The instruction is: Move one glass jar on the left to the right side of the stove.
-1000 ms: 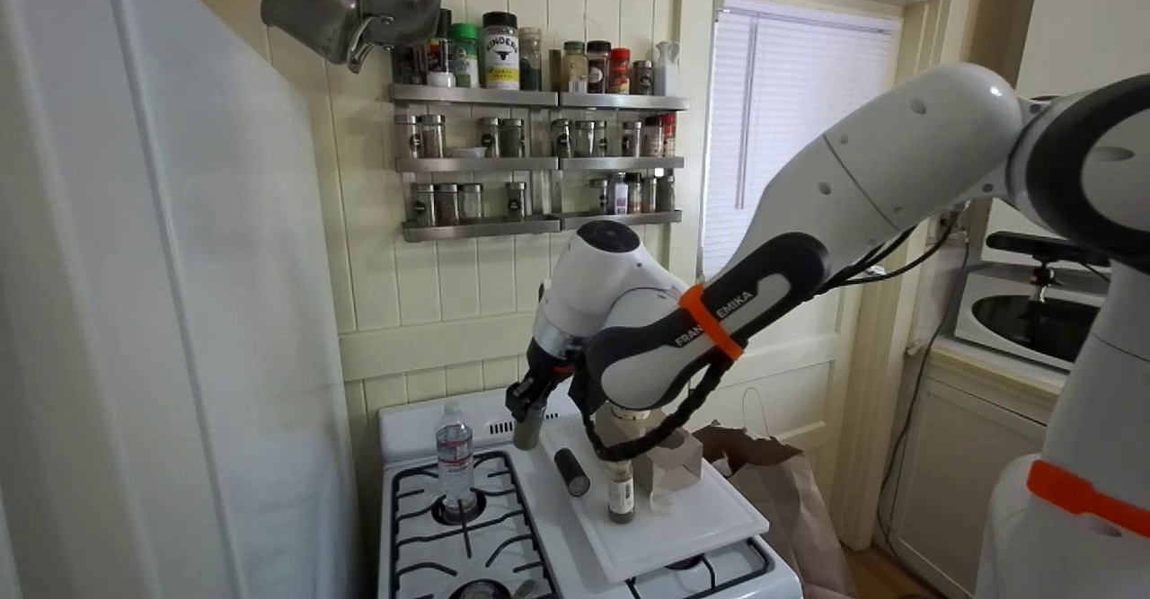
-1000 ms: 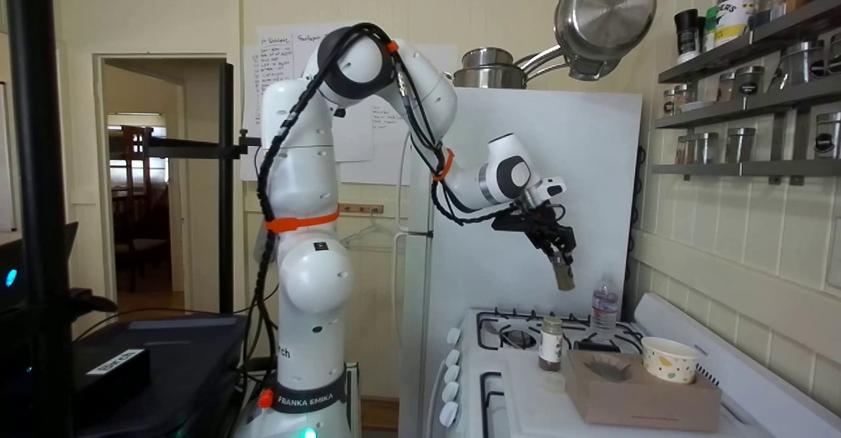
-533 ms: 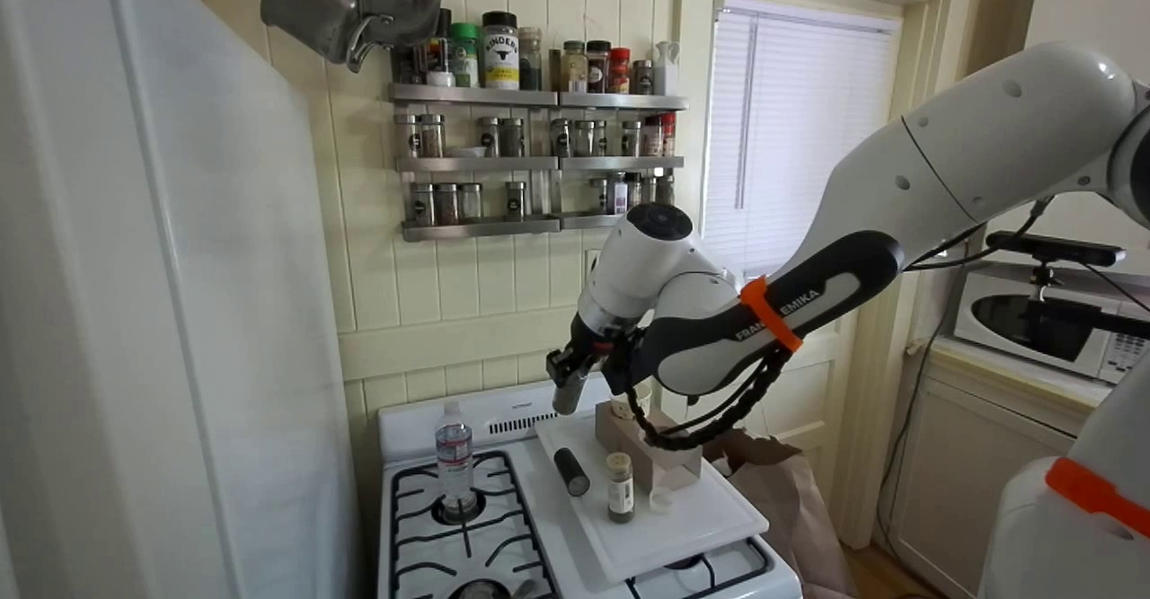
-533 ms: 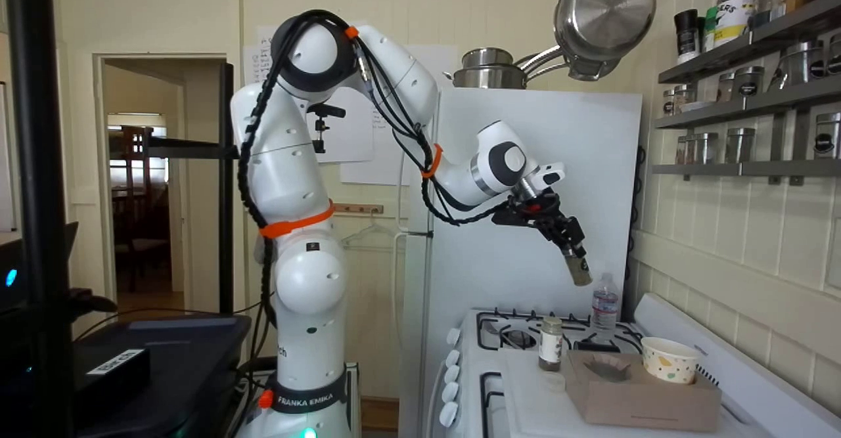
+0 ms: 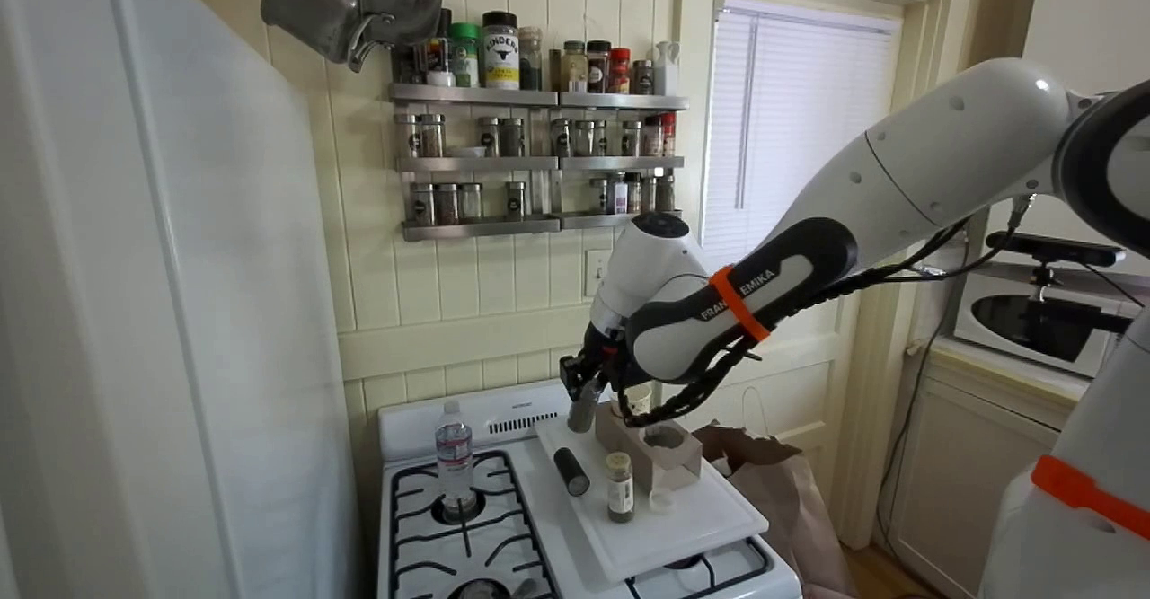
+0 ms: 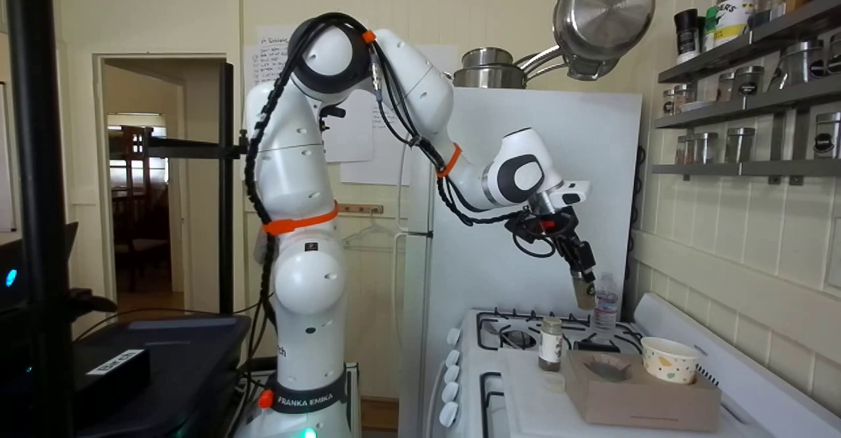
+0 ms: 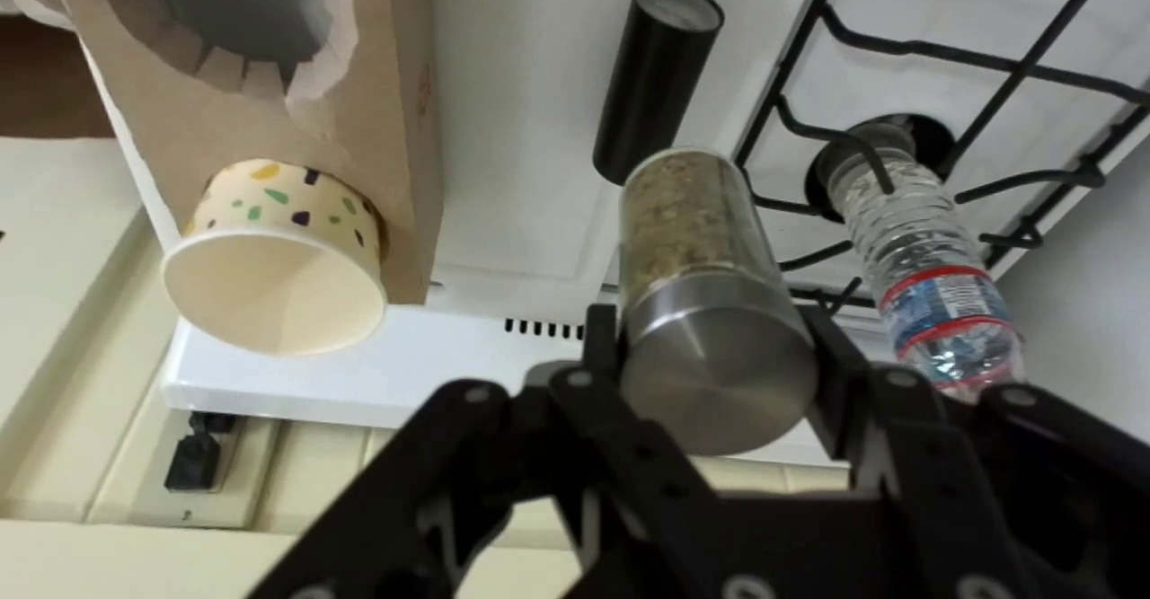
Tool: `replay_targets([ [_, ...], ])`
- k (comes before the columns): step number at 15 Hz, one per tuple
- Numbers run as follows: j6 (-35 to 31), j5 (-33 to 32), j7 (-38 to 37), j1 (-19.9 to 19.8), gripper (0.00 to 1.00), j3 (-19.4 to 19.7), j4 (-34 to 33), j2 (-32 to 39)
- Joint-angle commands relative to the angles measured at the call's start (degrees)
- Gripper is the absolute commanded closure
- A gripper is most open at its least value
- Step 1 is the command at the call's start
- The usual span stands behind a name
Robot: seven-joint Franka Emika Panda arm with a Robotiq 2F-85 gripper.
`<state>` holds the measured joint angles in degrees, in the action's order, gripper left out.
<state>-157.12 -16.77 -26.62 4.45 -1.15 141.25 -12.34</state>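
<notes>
The jaws of the Robotiq gripper [image 7: 716, 352] pinch a glass spice jar [image 7: 690, 215] by its silver lid [image 7: 719, 397], one on either side. The jar, holding greenish-brown flakes, hangs tilted with its base downward above the white gas stove [image 5: 561, 527], near the rear of the white surface [image 5: 687, 534] laid across part of it. In an exterior view a black cylinder [image 5: 572, 471] lies on its side on that surface, and a white-labelled jar [image 5: 620, 493] stands upright near a cardboard box [image 5: 680, 466]. A speckled paper cup [image 6: 670, 361] sits at one end of the box's top; a clear plastic water bottle [image 5: 455, 455] stands upright on the stove.
</notes>
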Motion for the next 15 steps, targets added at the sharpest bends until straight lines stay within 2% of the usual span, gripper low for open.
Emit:
replay_targets([
  [1,3.42,1.16,-2.27,-5.03,0.75,-2.89,-3.76,2.49],
  [4,7.45,-0.19,-3.10,-6.55,0.75,-3.78,-6.27,4.61],
  [7,11.68,-0.80,-3.51,-6.43,0.75,-4.04,-8.42,7.00],
  [15,11.53,1.07,-3.48,-5.06,0.75,-1.96,-10.67,13.68],
])
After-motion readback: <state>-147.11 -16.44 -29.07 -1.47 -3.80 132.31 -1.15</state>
